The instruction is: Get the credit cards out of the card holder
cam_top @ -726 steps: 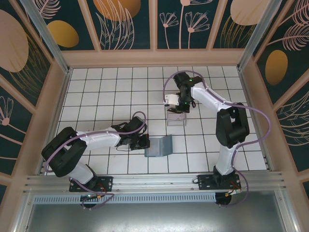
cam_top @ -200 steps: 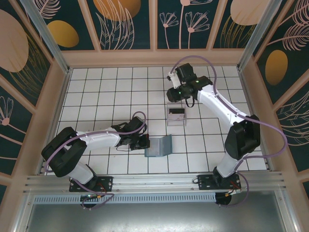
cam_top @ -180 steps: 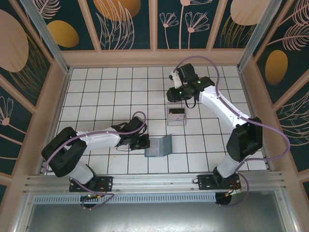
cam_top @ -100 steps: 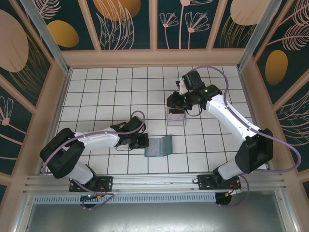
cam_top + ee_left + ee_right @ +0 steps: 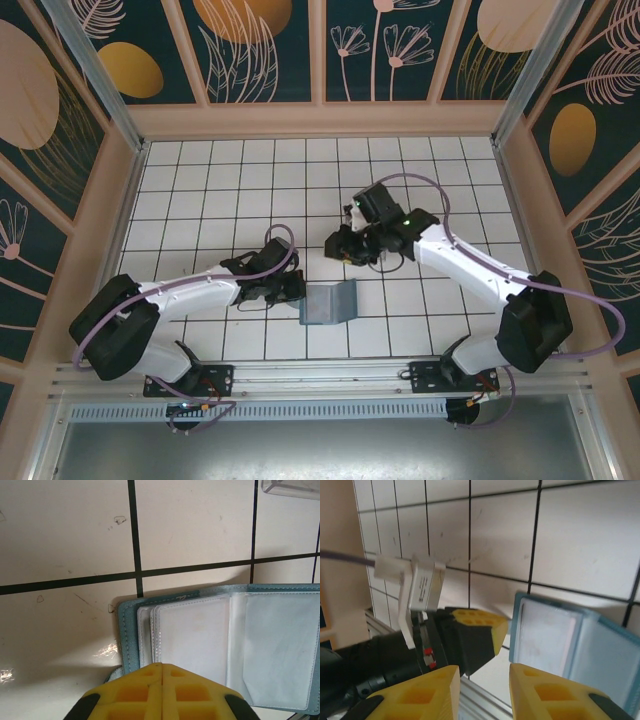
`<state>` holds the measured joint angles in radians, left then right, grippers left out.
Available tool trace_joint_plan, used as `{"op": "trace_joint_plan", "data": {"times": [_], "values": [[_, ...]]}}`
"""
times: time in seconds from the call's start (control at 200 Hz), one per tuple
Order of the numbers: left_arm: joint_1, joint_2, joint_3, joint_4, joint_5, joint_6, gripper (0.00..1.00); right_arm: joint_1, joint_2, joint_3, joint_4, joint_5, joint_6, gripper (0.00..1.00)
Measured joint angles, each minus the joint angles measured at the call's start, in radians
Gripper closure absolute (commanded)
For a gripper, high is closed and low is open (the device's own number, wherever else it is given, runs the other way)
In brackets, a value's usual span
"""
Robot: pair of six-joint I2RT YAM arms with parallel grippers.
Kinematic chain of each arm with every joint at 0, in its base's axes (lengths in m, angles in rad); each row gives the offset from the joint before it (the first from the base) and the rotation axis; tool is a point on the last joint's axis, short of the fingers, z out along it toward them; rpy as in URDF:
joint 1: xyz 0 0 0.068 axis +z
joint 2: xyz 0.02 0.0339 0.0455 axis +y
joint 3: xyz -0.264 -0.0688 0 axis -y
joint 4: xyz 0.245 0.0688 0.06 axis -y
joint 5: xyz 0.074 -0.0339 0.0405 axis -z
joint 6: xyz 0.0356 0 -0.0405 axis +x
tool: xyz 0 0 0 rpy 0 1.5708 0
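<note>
The teal card holder lies open on the tiled floor, its clear sleeves facing up. The sleeves look pale and cloudy, and I cannot make out the credit cards in them. My left gripper is shut, with its yellow tip resting at the holder's left edge and nothing seen between the fingers. My right gripper hovers just behind the holder, open and empty. In the right wrist view the right gripper frames the left gripper and the holder.
A corner of a clear plastic tray shows beyond the holder; in the top view my right arm covers that spot. The metal rail runs along the near edge. Wooden walls ring the tiled floor.
My right arm swung from the far side by the tray down and left to just behind the card holder. The left gripper stayed at the holder's left edge.
</note>
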<state>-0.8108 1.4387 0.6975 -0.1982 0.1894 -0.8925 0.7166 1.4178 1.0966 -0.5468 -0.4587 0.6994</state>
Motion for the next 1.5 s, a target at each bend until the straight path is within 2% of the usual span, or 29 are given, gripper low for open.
{"op": "trace_joint_plan", "data": {"times": [0.235, 0.621, 0.831, 1.096, 1.501], "values": [[0.000, -0.004, -0.023, -0.001, -0.012, -0.018, 0.98, 0.098, 0.055, -0.020, 0.056, 0.023, 0.049, 0.68], [0.000, -0.013, -0.082, 0.000, -0.012, -0.027, 0.99, 0.189, 0.172, -0.068, 0.126, 0.057, 0.104, 0.70], [0.000, -0.014, -0.104, 0.006, -0.011, -0.030, 0.99, 0.218, 0.261, -0.066, 0.130, 0.080, 0.120, 0.71], [0.000, -0.014, -0.116, 0.022, -0.010, -0.029, 0.99, 0.251, 0.332, -0.051, 0.141, 0.087, 0.138, 0.76], [0.000, -0.014, -0.116, 0.022, -0.003, -0.029, 1.00, 0.256, 0.368, -0.044, 0.151, 0.114, 0.145, 0.79]]}}
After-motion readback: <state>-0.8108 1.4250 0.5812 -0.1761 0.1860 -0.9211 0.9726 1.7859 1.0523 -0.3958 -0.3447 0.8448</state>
